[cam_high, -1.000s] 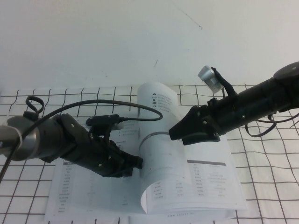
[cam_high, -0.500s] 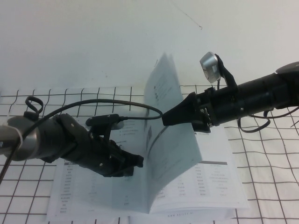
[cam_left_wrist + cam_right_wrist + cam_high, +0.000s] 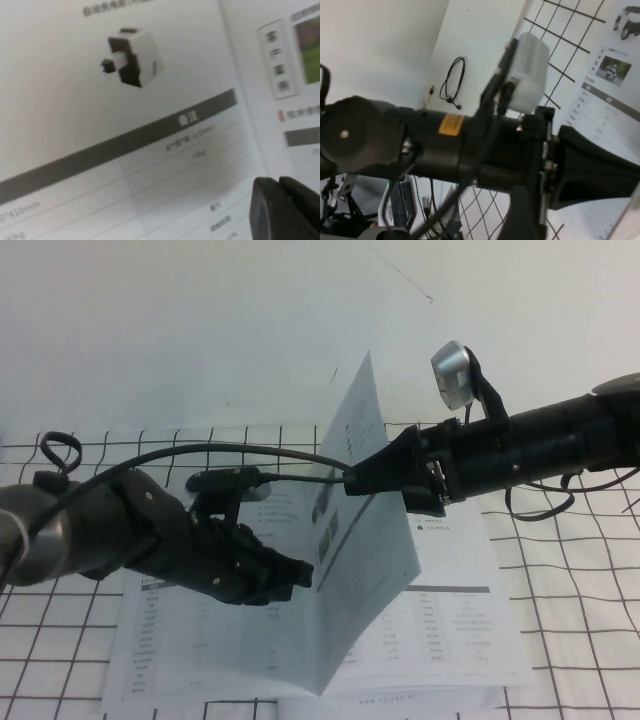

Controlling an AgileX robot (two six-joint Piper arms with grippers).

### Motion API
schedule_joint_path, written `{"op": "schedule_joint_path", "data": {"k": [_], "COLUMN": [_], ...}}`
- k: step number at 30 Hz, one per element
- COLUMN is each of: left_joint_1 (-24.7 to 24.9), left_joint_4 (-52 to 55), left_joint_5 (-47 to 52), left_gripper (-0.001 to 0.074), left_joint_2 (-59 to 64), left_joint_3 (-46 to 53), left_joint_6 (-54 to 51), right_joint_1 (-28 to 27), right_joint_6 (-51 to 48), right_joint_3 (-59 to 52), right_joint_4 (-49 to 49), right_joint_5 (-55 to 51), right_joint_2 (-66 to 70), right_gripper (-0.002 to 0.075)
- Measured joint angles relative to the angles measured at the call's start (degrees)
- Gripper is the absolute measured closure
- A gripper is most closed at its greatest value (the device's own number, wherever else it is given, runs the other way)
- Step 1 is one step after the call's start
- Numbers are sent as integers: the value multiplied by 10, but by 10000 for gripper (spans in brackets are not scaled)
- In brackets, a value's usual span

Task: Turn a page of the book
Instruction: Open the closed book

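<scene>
The book (image 3: 200, 640) lies open on the grid mat. Its right-hand side (image 3: 460, 630) shows tables under dark bars. One page (image 3: 365, 540) stands nearly upright over the spine. My right gripper (image 3: 352, 481) is above the book's middle, its tip shut on the page's outer edge. My left gripper (image 3: 298, 578) is shut and low over the book's left-hand side, just beside the raised page. In the left wrist view its fingers (image 3: 280, 210) are together over a sheet with a picture of a boxy device and a dark bar (image 3: 125, 145).
A white mat with a black grid (image 3: 580, 570) covers the table under the book. A black cable (image 3: 250, 455) arcs from the left arm towards the raised page. The right wrist view shows the left arm (image 3: 445, 135), with the book (image 3: 610, 100) behind it.
My right gripper has moved up and to the left with the page. The page has gone from curled over the right side to nearly upright. The left gripper has shifted slightly.
</scene>
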State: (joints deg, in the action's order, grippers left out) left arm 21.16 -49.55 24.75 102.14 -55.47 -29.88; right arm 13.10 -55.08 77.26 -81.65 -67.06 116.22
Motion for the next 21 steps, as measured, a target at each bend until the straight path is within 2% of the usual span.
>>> {"op": "schedule_joint_path", "data": {"k": [8, 13, 16, 21], "left_joint_1": [0, 5, 31, 112], "left_joint_4": [51, 44, 24, -27], "left_joint_5": [21, 18, -2, -46], "left_gripper": [737, 737, 737, 737], "left_joint_2": [-146, -244, -313, -403], "left_joint_3": [14, 93, 170, 265], "left_joint_6": [9, 22, 16, -9], "right_joint_1": [0, 0, 0, 1], "right_joint_6": [-1, -6, -9, -10], "right_joint_3": [0, 0, 0, 0], "right_joint_4": [-4, -15, -24, -32], "right_joint_5": [0, 0, 0, 0], "right_joint_2": [0, 0, 0, 0], "right_gripper": [203, 204, 204, 207]}}
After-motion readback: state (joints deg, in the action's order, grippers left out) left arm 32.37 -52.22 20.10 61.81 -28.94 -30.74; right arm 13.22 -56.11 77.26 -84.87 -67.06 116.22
